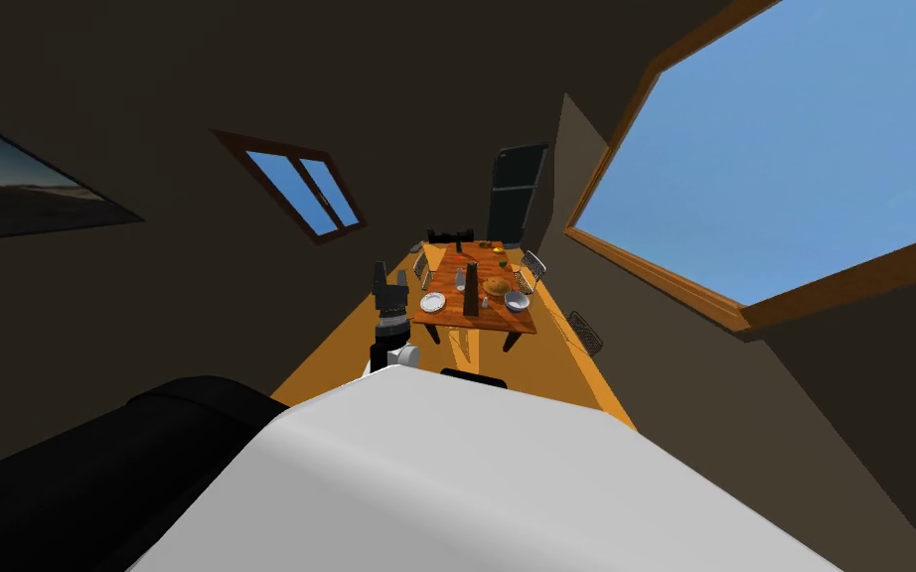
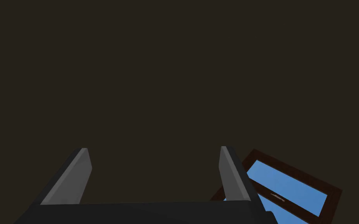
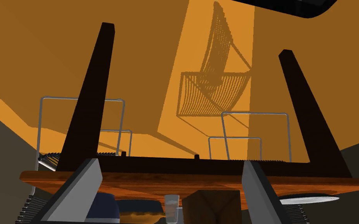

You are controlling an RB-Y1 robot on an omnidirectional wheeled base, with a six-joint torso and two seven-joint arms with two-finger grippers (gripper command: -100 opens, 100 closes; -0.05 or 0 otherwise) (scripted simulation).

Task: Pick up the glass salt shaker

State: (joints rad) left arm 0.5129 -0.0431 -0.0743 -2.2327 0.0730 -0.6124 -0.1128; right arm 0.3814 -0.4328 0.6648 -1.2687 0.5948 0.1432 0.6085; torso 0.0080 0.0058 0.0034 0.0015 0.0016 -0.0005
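The right gripper [image 3: 171, 167] is released, its two fingers spread wide with nothing between them. It faces the near edge of the wooden counter [image 3: 143, 181] from well apart. Just past that edge stands a small clear vessel, by its look the salt shaker [image 3: 171, 208]. It is upright and just beside a dark wooden block [image 3: 212, 206]. In the head view the shaker stands close to the counter's near edge, just right of the tall block. A bowl [image 1: 517, 301] sits further right, and a white plate [image 1: 433, 301] lies left of the block. Something brown, perhaps bread [image 1: 498, 286], lies a little farther in. Wire chairs [image 1: 533, 270] stand around the counter on the orange floor [image 3: 143, 58]. The left gripper [image 2: 153, 155] is raised at the robot's left, also released and empty.

The step in hand looks like the approach — nothing is grasped, and the robot stands far from the counter. The next move calls for closing that distance. The right gripper then needs to come level with the shaker, one finger on each side and clear of the block, before it clamps.
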